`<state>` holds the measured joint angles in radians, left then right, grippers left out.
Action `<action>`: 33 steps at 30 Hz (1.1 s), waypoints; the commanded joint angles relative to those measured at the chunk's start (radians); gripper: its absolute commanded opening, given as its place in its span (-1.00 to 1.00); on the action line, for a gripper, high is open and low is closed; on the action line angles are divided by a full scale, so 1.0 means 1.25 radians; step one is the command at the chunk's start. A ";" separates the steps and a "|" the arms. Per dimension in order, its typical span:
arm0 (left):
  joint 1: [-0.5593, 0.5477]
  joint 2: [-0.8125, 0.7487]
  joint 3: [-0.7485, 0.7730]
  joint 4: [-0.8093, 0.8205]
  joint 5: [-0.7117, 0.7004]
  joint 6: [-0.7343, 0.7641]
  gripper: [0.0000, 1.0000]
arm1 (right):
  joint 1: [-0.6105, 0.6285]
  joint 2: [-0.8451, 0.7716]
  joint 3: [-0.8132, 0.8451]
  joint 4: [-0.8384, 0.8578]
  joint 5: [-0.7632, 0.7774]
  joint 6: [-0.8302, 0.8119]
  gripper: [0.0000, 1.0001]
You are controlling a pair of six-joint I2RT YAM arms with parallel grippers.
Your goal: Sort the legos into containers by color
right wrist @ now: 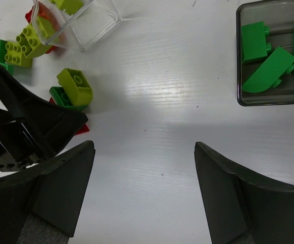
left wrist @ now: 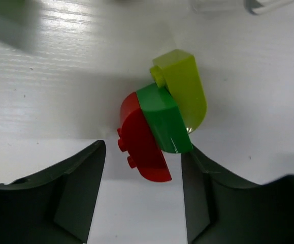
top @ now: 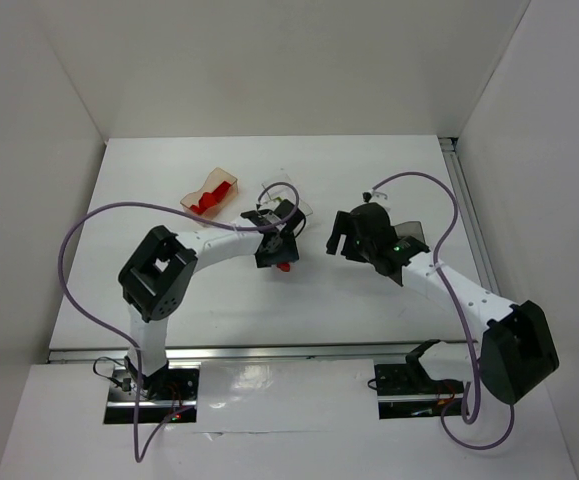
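Well to the left of the clear tub (right wrist: 100, 26), the orange-tinted tub (top: 221, 180) is seen with red bricks (top: 207, 203) inside. Near the clear tub, toward the arm bases, the left gripper (left wrist: 144, 150) is held low with its fingers spread; a tight cluster of a red brick (left wrist: 136, 134), a dark green brick (left wrist: 162, 119) and a yellow-green brick (left wrist: 185, 89) is found on the table (left wrist: 60, 76) between them, unpinched, a gap showing on the red side. To the right of the clear tub, the right gripper (right wrist: 144, 152) is held with its fingers spread wide. Farther right of the clear tub, green bricks (right wrist: 268, 68) are held in the smoky grey tub (right wrist: 239, 61).
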<state>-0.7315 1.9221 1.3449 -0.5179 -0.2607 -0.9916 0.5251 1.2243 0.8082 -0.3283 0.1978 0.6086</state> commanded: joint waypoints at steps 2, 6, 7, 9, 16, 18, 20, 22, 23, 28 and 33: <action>0.001 0.028 0.042 -0.023 -0.039 -0.033 0.26 | -0.002 0.007 0.011 0.001 -0.005 -0.001 0.73; 0.001 0.038 0.035 -0.031 -0.047 -0.033 -0.18 | -0.002 0.024 0.026 -0.006 -0.005 -0.001 0.73; 0.001 0.031 0.025 -0.031 -0.047 -0.033 -0.29 | -0.002 0.033 0.036 -0.006 -0.005 -0.001 0.73; 0.001 0.019 0.013 -0.031 -0.047 -0.025 -0.54 | -0.002 0.052 0.048 -0.027 0.002 0.006 0.73; 0.010 -0.054 -0.041 -0.024 -0.070 0.074 -1.00 | -0.002 0.132 0.085 -0.004 -0.065 0.061 0.73; 0.018 -0.069 -0.051 -0.015 -0.061 0.092 -1.00 | 0.006 0.165 0.085 0.023 -0.082 0.078 0.73; 0.018 -0.079 -0.059 -0.015 -0.061 0.102 -1.00 | 0.006 0.189 0.092 0.050 -0.089 0.087 0.73; 0.026 -0.094 -0.059 -0.015 -0.061 0.112 -1.00 | 0.025 0.228 0.117 0.059 -0.090 0.087 0.73; 0.026 -0.094 -0.059 -0.015 -0.061 0.112 -1.00 | 0.033 0.244 0.131 0.059 -0.098 0.061 0.73; 0.052 -0.134 -0.076 -0.024 -0.061 0.134 -1.00 | 0.096 0.353 0.245 0.037 -0.081 -0.036 0.73; 0.114 -0.177 -0.094 -0.059 -0.033 0.150 -1.00 | 0.135 0.423 0.313 0.006 0.006 -0.088 0.73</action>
<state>-0.6365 1.7729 1.2461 -0.5568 -0.3172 -0.8368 0.6823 1.7187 1.1267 -0.3119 0.1173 0.5564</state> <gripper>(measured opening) 0.351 0.863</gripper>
